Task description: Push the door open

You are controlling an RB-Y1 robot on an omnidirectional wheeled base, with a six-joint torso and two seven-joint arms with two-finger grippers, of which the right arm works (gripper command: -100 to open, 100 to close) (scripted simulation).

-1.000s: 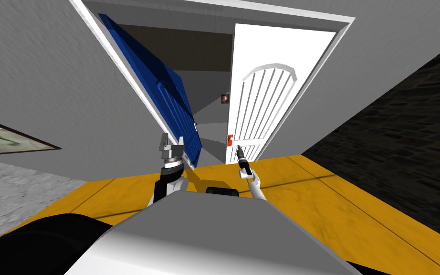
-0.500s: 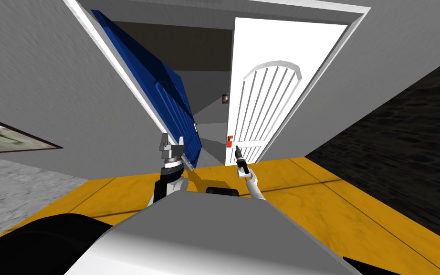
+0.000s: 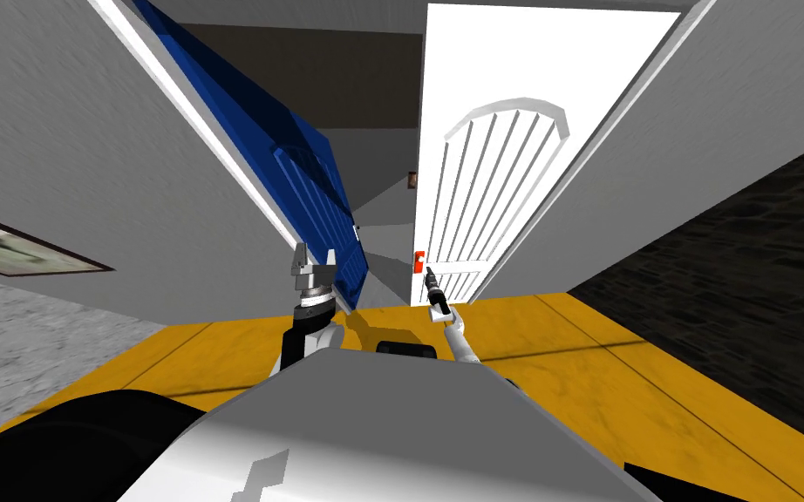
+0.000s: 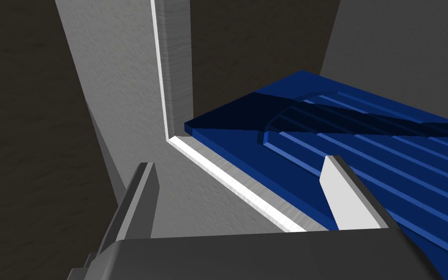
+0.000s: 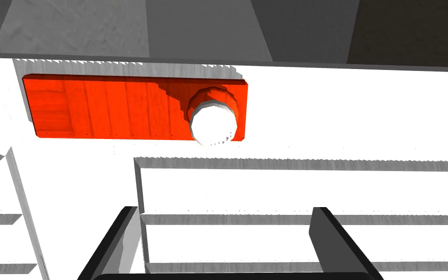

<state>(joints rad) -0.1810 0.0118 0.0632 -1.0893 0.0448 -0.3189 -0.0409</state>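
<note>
In the head view, the white door with an arched, slatted panel (image 3: 487, 174) stands at the right of a doorway, and a dark blue slatted door (image 3: 322, 192) hangs swung inward at the left, with a grey passage between them. The right pincer (image 3: 431, 277) points at the white door's lower part, just below a small orange-red rectangular plate (image 3: 419, 258) near that door's free edge; I cannot tell whether it touches the door. The left pincer (image 3: 314, 260) is held up beside the blue door's lower edge, its fingers spread. A yellow floor (image 3: 618, 366) lies underneath, and a framed picture (image 3: 17, 248) hangs on the grey wall (image 3: 86, 131) to the left. In the left wrist view, the left pincer (image 4: 240, 165) is wide and holds nothing; beyond it lie the blue door (image 4: 388, 155) and the white trim of the door frame (image 4: 237, 194). In the right wrist view, the right pincer (image 5: 223, 211) is wide and empty, facing the white door's (image 5: 315, 189) slats, with the orange-red plate (image 5: 111, 107) and its round white knob (image 5: 213, 124) just beyond the fingertips.
</note>
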